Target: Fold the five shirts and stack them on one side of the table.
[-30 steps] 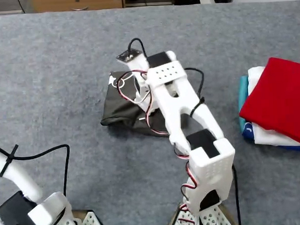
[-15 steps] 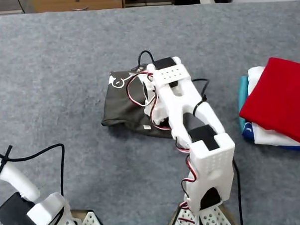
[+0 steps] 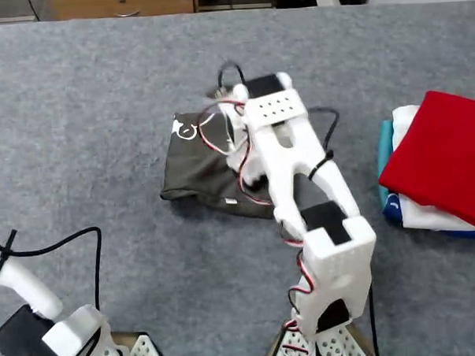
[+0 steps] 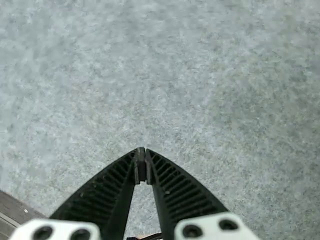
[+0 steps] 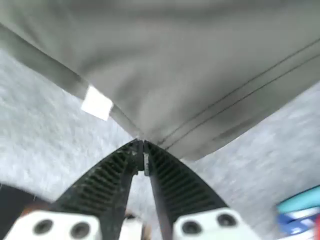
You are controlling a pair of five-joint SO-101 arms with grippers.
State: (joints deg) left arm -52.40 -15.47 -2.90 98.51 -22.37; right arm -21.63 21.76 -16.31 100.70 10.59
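Our right gripper [image 5: 140, 150] is pinched shut on the hem of the dark shirt [image 3: 194, 168] in the middle of the table [image 3: 77, 114]. The left gripper [image 4: 140, 167] is closed on nothing. The shirt looks light and floppy, so we grab hems and corners.

Bright, even light falls from above on the bench [image 3: 77, 114], and the shadows are soft. A thin dark shadow lies along the near edge of the dark shirt [image 3: 191, 168]. The white arm [image 3: 288, 156] looks very bright but has no hard glare. In the left wrist view the left end effector [image 4: 141, 162] is a dark shape on pale, evenly lit cloth. The right end effector [image 5: 140, 150] is dark too, and the shirt at its tips looks pale grey in the light.
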